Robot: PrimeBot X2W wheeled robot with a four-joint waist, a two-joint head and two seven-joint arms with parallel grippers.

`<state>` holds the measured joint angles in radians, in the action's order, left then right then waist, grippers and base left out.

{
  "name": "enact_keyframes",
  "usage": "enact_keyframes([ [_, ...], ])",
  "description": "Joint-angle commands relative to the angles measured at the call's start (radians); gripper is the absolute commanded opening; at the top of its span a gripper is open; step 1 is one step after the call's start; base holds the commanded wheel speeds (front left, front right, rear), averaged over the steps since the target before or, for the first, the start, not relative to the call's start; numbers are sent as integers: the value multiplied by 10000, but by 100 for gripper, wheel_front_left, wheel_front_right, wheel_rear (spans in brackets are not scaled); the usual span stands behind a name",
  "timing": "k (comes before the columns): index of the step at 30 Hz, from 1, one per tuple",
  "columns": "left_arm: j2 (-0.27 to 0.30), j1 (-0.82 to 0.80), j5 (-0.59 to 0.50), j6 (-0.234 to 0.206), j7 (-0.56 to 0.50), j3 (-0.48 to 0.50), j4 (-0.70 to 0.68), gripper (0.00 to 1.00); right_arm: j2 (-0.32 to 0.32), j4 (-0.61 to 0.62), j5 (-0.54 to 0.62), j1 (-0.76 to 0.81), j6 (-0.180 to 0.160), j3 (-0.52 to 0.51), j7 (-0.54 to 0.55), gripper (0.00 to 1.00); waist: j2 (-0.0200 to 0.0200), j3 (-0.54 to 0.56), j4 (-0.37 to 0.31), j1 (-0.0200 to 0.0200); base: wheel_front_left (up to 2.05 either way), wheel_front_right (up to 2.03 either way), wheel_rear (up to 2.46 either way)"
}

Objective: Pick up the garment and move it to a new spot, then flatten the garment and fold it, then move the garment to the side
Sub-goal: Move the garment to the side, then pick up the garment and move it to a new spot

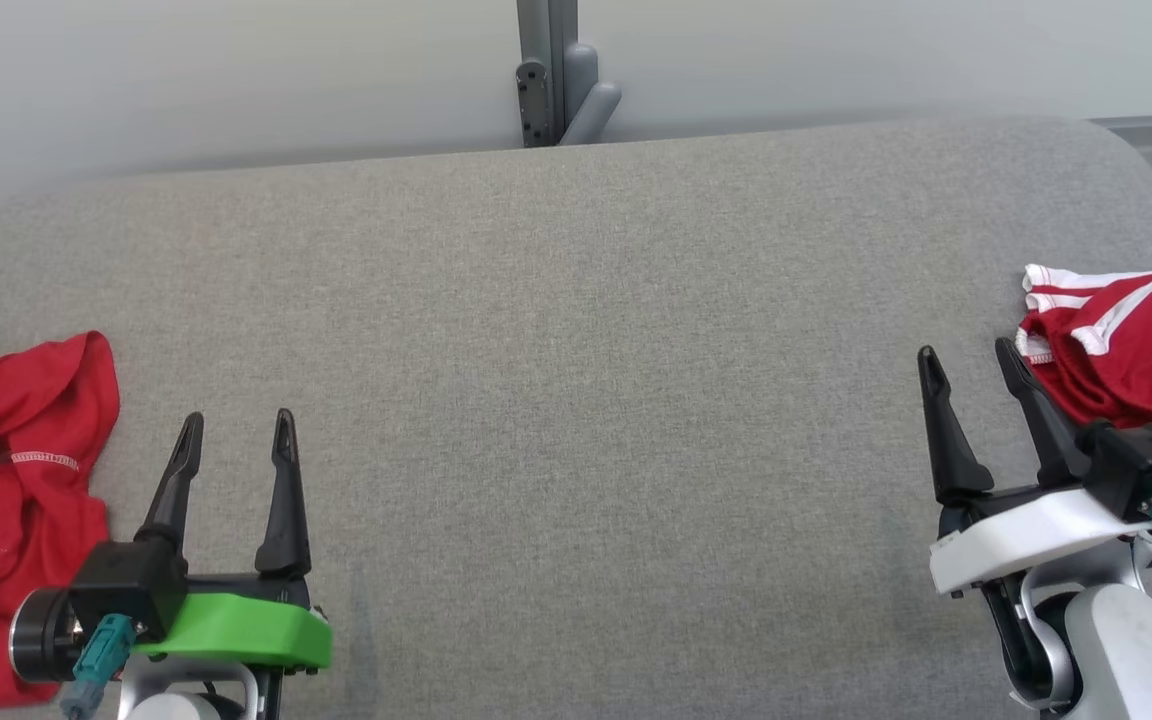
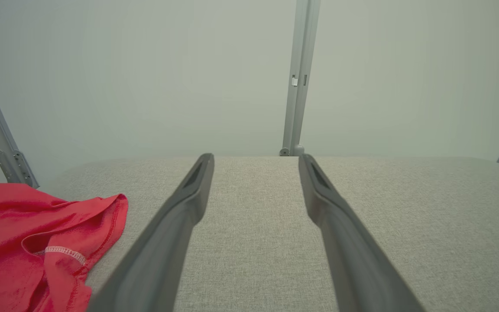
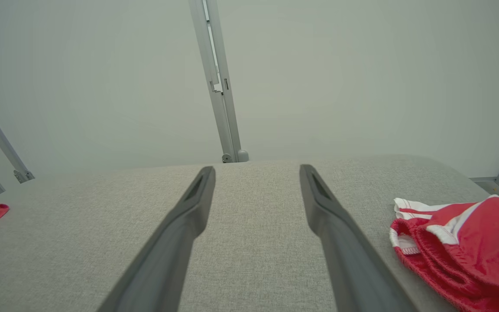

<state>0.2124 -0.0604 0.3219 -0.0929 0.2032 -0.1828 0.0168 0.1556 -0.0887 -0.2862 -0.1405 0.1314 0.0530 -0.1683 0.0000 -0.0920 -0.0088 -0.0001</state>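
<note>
A crumpled plain red garment (image 1: 16,470) lies at the left edge of the grey fabric-covered table (image 1: 576,350). My left gripper (image 1: 239,420) stands open just right of it, apart from the cloth. The left wrist view has the same garment (image 2: 28,242) to the left of the open fingers (image 2: 254,158). A second red garment with white stripes (image 1: 1136,340) lies bunched at the right edge. Beside it my right gripper (image 1: 967,350) is open with nothing in it, its right finger close to the cloth. In the right wrist view the striped garment (image 3: 470,247) is right of the fingers (image 3: 257,169).
A grey metal post (image 1: 546,70) rises behind the table's far edge, in front of a pale wall. The table's far right corner is rounded and drops off. A wide stretch of bare grey fabric lies between the two grippers.
</note>
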Motion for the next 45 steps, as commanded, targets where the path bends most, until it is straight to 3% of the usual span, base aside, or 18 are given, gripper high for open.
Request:
enact_keyframes([
  [1,101,292,69,-38,-37,21,-61,100,13,152,117,306,-14,-84,61,100,0,363,-76,1,0,0,0],
  [15,126,1208,284,-266,-385,-43,-454,100,-210,873,253,1522,-14,-402,474,100,0,991,-261,1,0,0,0],
  [41,286,1054,328,-368,-490,-225,-513,100,-280,957,356,1594,-14,-609,488,100,0,955,-170,1,0,0,0],
  [45,272,875,351,-401,-385,-179,-596,100,-232,1042,415,1617,-12,-668,567,100,0,856,92,1,0,0,0],
])
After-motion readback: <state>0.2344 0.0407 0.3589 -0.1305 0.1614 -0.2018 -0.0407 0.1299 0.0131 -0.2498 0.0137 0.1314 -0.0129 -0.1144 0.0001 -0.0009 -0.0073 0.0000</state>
